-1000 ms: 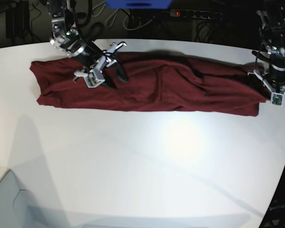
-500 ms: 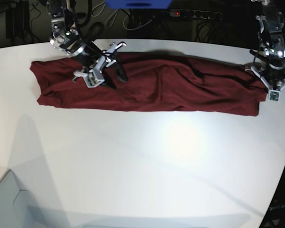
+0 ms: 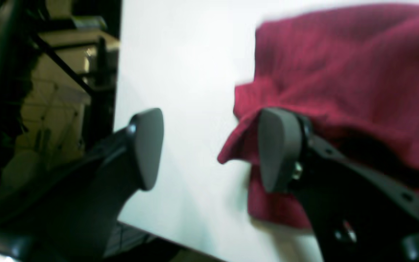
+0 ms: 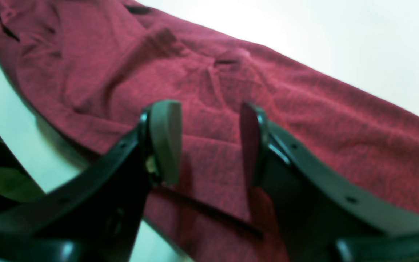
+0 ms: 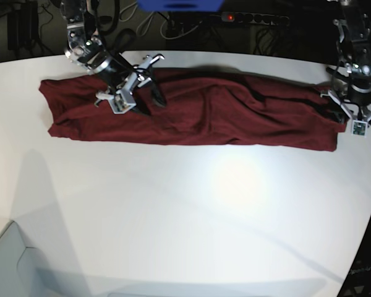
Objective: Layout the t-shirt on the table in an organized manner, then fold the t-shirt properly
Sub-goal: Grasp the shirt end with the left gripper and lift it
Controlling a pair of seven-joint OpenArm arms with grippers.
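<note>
- T-shirt (image 5: 191,111): long band on the table (image 5: 185,216), long axis left to right across the upper frame of the base view.
- Left gripper (image 3: 209,149): at the band's right end; fingers (image 3: 147,145) spread, cloth edge beside one pad, nothing pinched.
- Right gripper (image 4: 209,142): above the cloth near the band's left end; fingers (image 4: 166,138) spread, cloth below the gap.

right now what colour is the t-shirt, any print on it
Plain dark maroon red t-shirt, no print visible; clearest in the base view.
</note>
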